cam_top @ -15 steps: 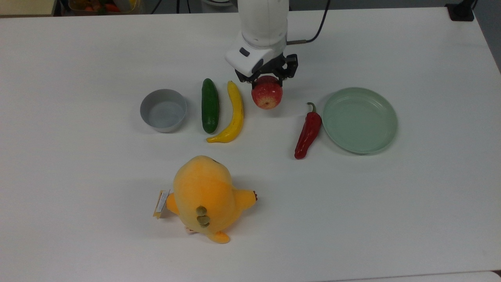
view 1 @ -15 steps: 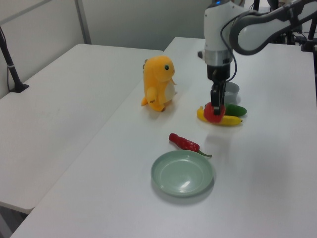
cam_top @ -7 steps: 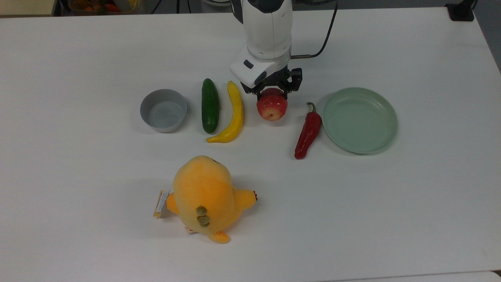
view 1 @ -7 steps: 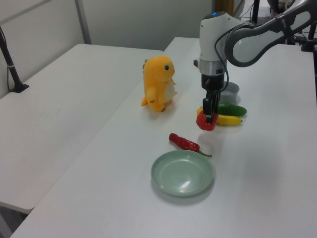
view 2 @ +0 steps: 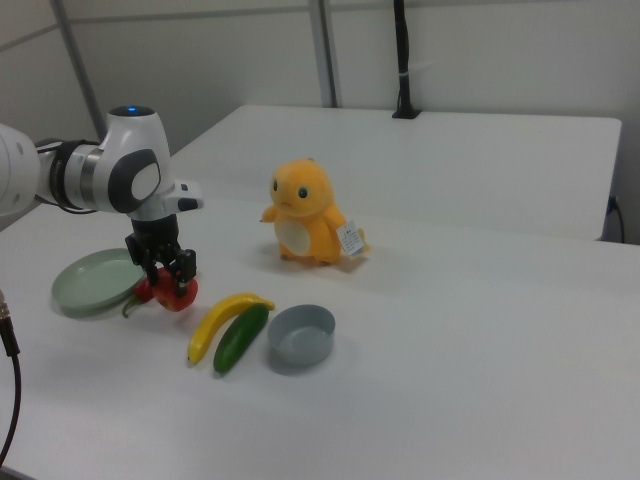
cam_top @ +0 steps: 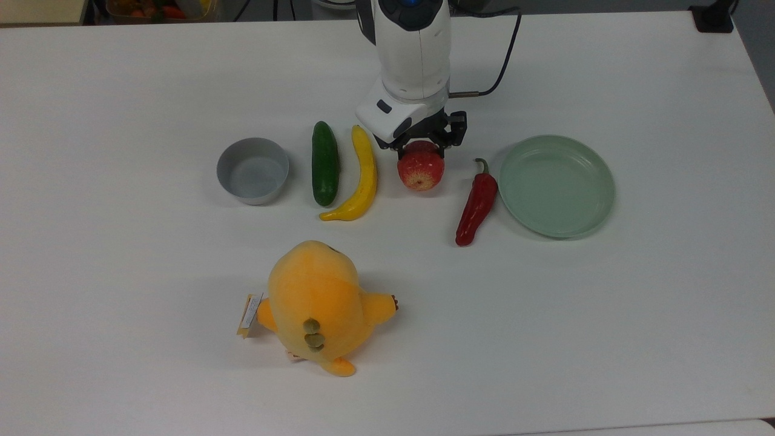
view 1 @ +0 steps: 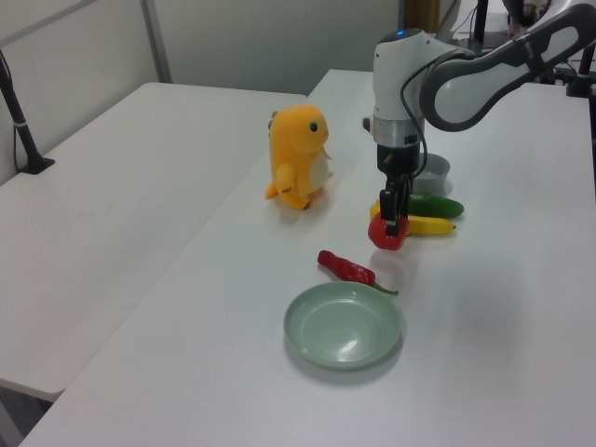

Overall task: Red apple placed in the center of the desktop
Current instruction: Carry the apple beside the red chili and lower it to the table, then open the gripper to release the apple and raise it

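Note:
The red apple, red-pink with a yellowish end, sits between the fingers of my gripper, which is shut on its top from above. The apple hangs at or just above the white desktop, between the banana and the chili pepper. I cannot tell whether it touches the surface. The white wrist hides the apple's far side in the top view.
In the top view, from left to right, lie a grey bowl, a cucumber, a banana, a dark-red chili pepper and a pale-green plate. An orange plush toy stands nearer the front edge.
The gripper has carried the apple a little toward the top view's right and front, and lower toward the desktop. Nothing else has moved.

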{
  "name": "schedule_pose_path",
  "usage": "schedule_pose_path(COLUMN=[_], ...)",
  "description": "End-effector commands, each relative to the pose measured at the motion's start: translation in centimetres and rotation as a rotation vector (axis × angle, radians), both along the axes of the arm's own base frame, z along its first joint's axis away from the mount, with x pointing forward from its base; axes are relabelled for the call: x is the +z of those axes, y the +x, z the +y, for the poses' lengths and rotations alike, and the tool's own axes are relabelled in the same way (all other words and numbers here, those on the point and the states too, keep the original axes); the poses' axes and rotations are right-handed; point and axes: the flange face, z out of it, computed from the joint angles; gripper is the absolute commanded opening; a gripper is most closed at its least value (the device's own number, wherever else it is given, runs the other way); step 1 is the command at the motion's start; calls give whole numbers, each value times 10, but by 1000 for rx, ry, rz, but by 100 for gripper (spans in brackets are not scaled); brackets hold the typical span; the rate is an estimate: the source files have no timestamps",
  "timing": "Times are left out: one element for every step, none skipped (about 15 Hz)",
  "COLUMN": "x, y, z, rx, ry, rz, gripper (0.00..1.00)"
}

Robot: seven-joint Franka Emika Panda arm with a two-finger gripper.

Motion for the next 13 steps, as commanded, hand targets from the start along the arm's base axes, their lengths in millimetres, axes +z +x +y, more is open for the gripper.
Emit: schedule_pose_path(x=[-1,0,1,1,1,2,7,18,40,47,59,70,78], y=[5,6,7,7,7,7,8,9,13,14,15,17,17], z=[3,3,1,0,0,0,-1,-3,-5,-12,-17,-25,-30], rx=[-19,-17,-19,-19,-19,-20,-25,-28,-35,-44,-54,-67,-74], ry=[3,4,5,5,5,5,5,7,14,10,11,10,8], rz=[-31,-33,-37,-36,-37,-37,-45,-58,-87,-85,-101,-111,-106], gripper=[100,100,100,100,100,100,100,100,100,100,100,100,100])
